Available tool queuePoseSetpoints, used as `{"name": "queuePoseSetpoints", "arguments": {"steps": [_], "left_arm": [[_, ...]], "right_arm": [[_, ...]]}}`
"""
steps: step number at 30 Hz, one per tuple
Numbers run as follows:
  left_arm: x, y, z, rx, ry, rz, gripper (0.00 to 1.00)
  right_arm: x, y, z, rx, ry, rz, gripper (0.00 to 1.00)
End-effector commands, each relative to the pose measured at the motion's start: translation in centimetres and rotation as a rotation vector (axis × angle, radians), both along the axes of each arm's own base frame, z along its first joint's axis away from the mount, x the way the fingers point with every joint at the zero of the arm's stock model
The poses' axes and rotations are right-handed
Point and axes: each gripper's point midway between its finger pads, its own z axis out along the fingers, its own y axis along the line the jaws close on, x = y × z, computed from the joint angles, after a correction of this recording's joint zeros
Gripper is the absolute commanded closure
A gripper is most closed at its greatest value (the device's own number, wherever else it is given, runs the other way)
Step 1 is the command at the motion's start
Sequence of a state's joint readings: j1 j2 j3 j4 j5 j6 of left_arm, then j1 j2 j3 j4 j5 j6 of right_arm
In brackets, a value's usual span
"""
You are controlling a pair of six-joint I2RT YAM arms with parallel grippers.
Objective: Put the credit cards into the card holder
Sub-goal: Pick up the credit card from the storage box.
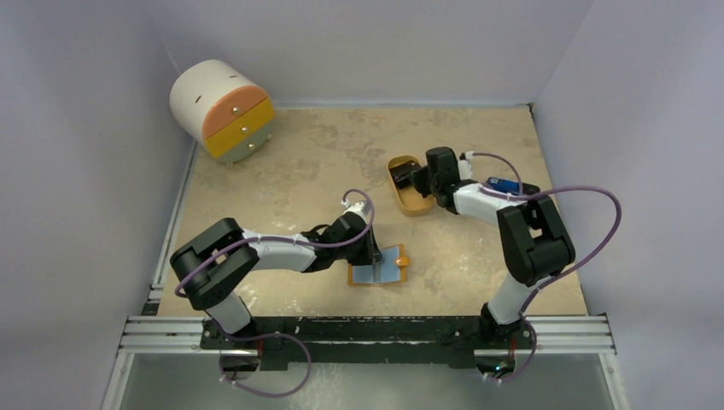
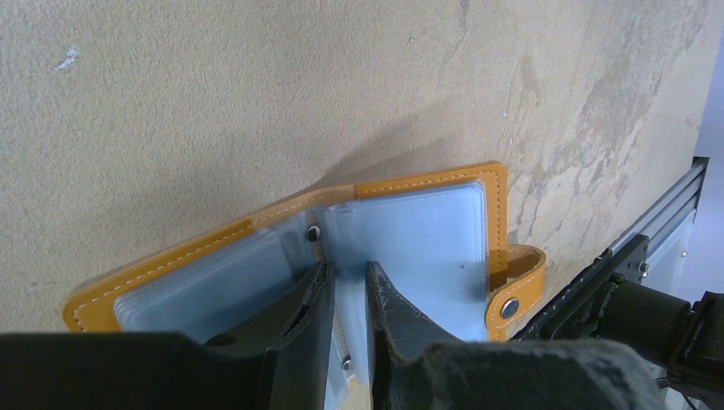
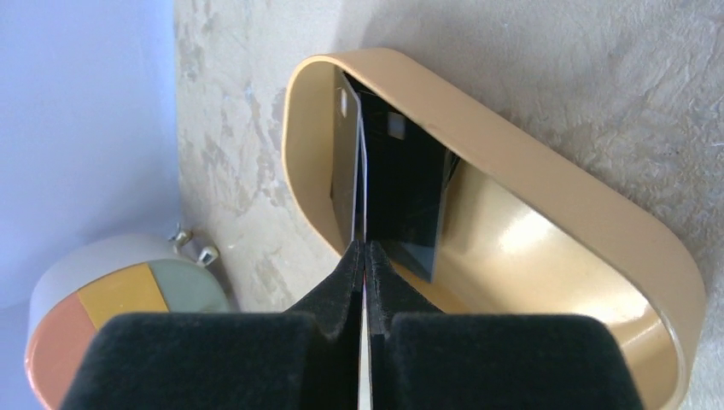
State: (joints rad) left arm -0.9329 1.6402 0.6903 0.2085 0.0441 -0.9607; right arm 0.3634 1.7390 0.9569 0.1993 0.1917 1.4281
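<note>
The card holder (image 1: 386,272) lies open on the table near the front, orange-tan outside, pale blue-grey sleeves up (image 2: 427,231), snap tab (image 2: 512,295) at its right. My left gripper (image 2: 348,273) stands over its spine, jaws a narrow gap apart around an upright pale sleeve. In the orange oval tray (image 3: 546,179), my right gripper (image 3: 365,248) is shut on one of the credit cards (image 3: 346,162), seen edge-on. Another dark credit card (image 3: 410,196) leans inside the tray beside it. In the top view the right gripper (image 1: 418,179) reaches into the tray (image 1: 408,207).
A round white cabinet with orange and yellow drawers (image 1: 222,107) stands at the back left. A blue-and-black gadget (image 1: 508,185) lies behind the right forearm. A metal rail (image 2: 666,222) runs along the table's near edge, close to the holder.
</note>
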Motion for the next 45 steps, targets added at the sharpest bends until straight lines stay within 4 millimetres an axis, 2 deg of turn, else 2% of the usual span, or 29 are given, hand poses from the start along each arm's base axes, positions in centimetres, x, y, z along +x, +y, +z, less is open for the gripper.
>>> {"name": "queuePoseSetpoints", "arguments": {"steps": [1,8,18,22,24,30,37,41,45], "left_arm": [[0.1,-0.4,0.1,0.005,-0.007,0.001,0.80],[0.2,-0.3,0.3,0.006,-0.014,0.008,0.80],[0.4,-0.2,-0.1,0.016,-0.015,0.014,0.80],[0.5,-0.1,0.0,0.022,-0.021,0.017,0.81],[0.5,-0.1,0.3,0.024,-0.027,0.013,0.81],[1.7,0.6,2.2,0.059,-0.091,0.040,0.79],[2.8,1.0,5.1,0.074,-0.154,0.070,0.73],[3.2,1.5,6.7,0.075,-0.176,0.103,0.66],[3.7,1.7,8.9,0.068,-0.203,0.121,0.63]], "right_arm": [[0.1,-0.8,3.9,-0.024,-0.096,0.004,1.00],[-1.0,-1.2,5.1,-0.055,-0.094,0.030,1.00],[-2.9,-2.0,3.5,-0.081,-0.058,0.035,1.00],[-3.4,-2.1,4.7,-0.092,-0.086,0.064,1.00],[-4.1,-2.2,6.0,-0.116,-0.110,0.100,1.00],[-8.1,-2.6,11.4,-0.292,-0.263,0.339,1.00],[-14.8,-1.8,16.3,-0.481,-0.444,0.743,1.00],[-19.0,-1.0,17.6,-0.456,-0.479,0.916,1.00],[-22.4,0.2,19.1,-0.378,-0.537,1.043,1.00]]}}
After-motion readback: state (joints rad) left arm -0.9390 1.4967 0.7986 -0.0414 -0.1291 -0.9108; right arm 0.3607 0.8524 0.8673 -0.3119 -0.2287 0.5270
